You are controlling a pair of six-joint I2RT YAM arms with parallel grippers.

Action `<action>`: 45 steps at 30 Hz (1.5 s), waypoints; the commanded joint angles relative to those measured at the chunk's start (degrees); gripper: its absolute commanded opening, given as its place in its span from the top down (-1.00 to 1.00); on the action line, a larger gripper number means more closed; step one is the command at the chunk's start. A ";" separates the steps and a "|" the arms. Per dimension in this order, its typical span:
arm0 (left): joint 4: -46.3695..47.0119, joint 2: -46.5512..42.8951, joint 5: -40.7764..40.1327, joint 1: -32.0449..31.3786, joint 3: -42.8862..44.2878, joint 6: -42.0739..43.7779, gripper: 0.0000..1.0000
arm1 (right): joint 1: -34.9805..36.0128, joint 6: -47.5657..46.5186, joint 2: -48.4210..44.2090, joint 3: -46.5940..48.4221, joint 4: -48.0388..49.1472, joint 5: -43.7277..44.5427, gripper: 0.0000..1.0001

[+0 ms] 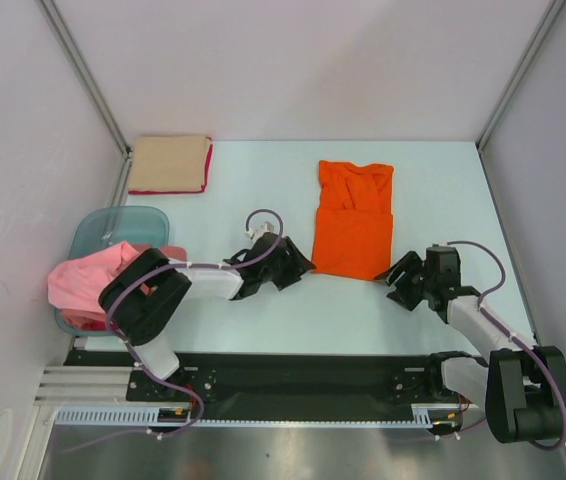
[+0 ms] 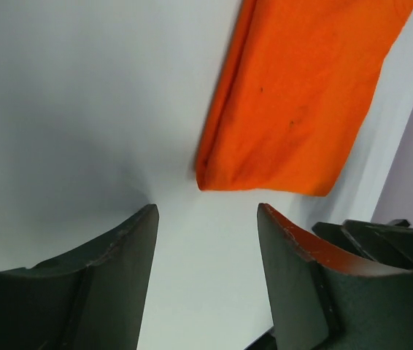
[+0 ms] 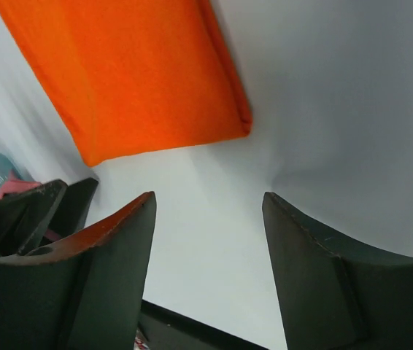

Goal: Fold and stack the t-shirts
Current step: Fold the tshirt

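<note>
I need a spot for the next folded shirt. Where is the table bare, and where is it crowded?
Bare: the far stretch between the folded tan t-shirt and the orange t-shirt; also from the orange t-shirt to the right wall. Crowded: the left edge, where the translucent blue-green plastic tub holds a pink t-shirt.

orange t-shirt (image 1: 353, 220) folded flat at centre, tan t-shirt (image 1: 168, 163) folded far left, pink t-shirt (image 1: 88, 280) crumpled near left
</note>
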 commanded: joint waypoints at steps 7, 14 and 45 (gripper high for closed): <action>-3.34 1.12 -8.14 -3.46 0.65 -14.25 -0.21 | -0.12 7.73 -0.63 -3.27 7.83 4.69 -0.20; -2.46 4.55 -5.68 -3.38 0.13 -26.02 -0.15 | 1.81 11.25 -1.60 -6.70 11.34 9.77 -0.07; -2.82 9.47 -2.60 -2.24 -1.19 -35.61 0.13 | 5.76 26.10 -2.30 -12.59 13.72 23.76 -0.03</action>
